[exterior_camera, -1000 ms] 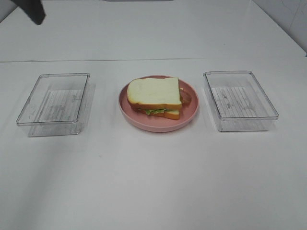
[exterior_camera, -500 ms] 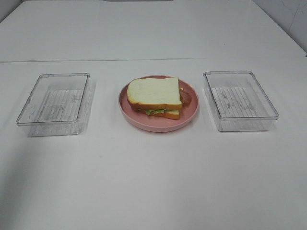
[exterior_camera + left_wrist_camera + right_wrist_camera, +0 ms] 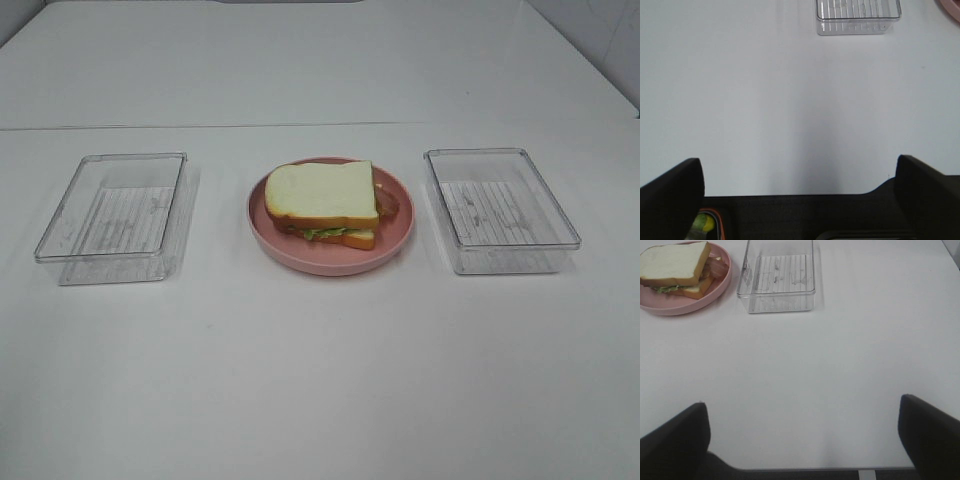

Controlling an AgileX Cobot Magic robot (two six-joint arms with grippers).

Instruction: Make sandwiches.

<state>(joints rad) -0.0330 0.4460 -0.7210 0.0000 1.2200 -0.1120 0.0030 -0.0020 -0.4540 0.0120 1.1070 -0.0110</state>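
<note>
Pink plate (image 3: pixel 300 255) bears the sandwich (image 3: pixel 322 204); left hand (image 3: pixel 799 195) and right hand (image 3: pixel 802 435) spread wide.

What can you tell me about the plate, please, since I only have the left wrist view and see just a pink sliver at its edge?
Observer: The pink plate holds a finished sandwich, white bread on top.
Operator: Thank you. Is there anything showing between the slices?
Observer: Yes, green lettuce peeks out at the near edge and reddish bacon at the side.
Operator: Is there a second tray besides the one I see?
Observer: Yes, a right tray sits apart from the plate, on the far side of it from the left tray; nothing lies in it.
</note>
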